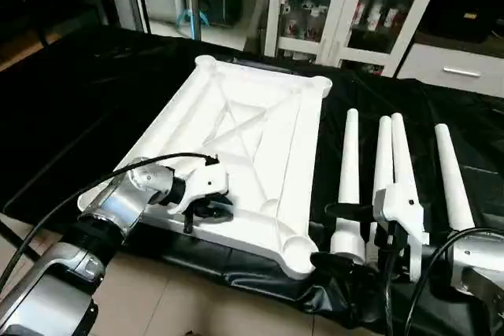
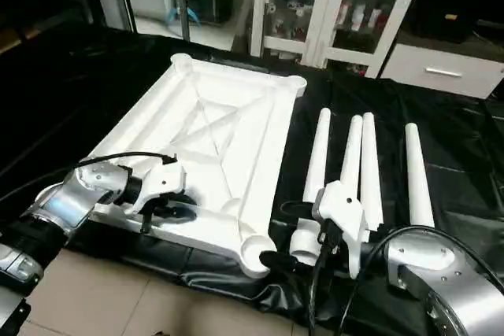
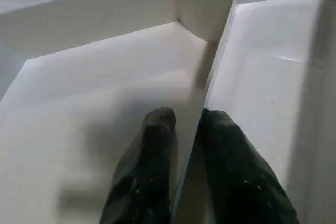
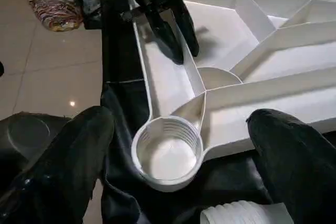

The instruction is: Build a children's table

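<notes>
The white table top (image 1: 260,123) lies underside up on the black-covered work table (image 1: 71,108), its ribs and round corner sockets showing. My left gripper (image 1: 206,212) sits at its near edge, with the two fingers (image 3: 157,129) closing on a thin upright rib of the rim. To the right, several white tapered legs (image 1: 349,155) lie side by side with their thick ends toward me. My right gripper (image 1: 340,235) is open, its fingers standing on either side of the leftmost leg's thick ribbed end (image 4: 236,214), just beside the near right corner socket (image 4: 167,153).
The work table's near edge runs just under both grippers, with tiled floor (image 1: 181,304) below. A white glass-door cabinet (image 1: 354,5) stands beyond the far edge. A black cable (image 1: 94,182) loops over my left forearm. A bag (image 4: 52,9) lies on the floor.
</notes>
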Controlling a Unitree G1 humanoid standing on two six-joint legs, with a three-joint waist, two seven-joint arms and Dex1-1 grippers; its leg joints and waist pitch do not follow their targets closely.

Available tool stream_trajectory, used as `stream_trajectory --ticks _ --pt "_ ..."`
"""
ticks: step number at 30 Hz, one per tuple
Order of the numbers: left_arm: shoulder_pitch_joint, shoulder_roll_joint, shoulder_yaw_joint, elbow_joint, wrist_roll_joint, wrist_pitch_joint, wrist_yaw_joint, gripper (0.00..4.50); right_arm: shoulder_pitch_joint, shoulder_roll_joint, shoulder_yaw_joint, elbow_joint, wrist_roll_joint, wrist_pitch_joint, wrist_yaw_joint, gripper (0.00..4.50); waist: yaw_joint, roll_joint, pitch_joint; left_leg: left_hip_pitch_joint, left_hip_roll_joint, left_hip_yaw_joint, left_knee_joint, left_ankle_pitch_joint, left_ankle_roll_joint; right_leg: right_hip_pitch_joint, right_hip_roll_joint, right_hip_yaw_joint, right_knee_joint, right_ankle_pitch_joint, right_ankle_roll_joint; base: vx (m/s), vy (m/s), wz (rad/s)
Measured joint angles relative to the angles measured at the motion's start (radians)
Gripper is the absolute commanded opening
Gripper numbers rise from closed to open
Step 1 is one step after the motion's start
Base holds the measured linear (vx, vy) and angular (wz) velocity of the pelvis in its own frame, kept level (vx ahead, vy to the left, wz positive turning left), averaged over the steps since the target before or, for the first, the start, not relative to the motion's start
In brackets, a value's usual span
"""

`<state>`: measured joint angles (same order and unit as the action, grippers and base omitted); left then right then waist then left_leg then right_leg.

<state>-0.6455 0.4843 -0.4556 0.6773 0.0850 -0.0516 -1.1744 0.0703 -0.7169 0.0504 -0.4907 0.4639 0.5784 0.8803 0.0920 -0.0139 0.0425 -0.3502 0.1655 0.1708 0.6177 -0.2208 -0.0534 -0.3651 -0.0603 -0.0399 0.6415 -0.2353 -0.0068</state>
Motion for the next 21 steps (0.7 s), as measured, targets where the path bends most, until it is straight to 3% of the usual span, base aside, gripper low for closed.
stream_trajectory --ticks 7,14,21 --pt "-0.003 0.009 0.031 0.036 0.01 -0.004 0.052 0.46 -0.018 0.031 -0.001 0.006 -0.009 -0.001 -0.039 4.5 -0.009 -0.001 -0.001 0.002 -0.001 0.002 -0.011 0.001 -0.001 -0.001 0.0 0.0 -0.003 0.0 0.0 0.0 0.0 0.0" --pt "-0.031 0.045 0.067 0.096 0.044 -0.038 0.155 0.29 -0.076 0.06 0.011 0.085 -0.063 -0.029 -0.081 4.5 -0.016 -0.004 -0.001 0.001 0.0 0.001 -0.021 0.004 -0.007 -0.012 0.001 -0.002 -0.004 0.001 -0.002 0.0 0.0 0.0" --pt "-0.028 0.081 0.092 0.102 0.05 -0.079 0.176 0.08 -0.078 0.084 0.035 0.101 -0.071 -0.029 -0.109 4.5 -0.006 -0.005 -0.001 -0.001 0.0 0.001 -0.023 0.006 0.001 -0.017 0.001 -0.002 -0.009 0.001 -0.003 0.0 0.0 0.0"
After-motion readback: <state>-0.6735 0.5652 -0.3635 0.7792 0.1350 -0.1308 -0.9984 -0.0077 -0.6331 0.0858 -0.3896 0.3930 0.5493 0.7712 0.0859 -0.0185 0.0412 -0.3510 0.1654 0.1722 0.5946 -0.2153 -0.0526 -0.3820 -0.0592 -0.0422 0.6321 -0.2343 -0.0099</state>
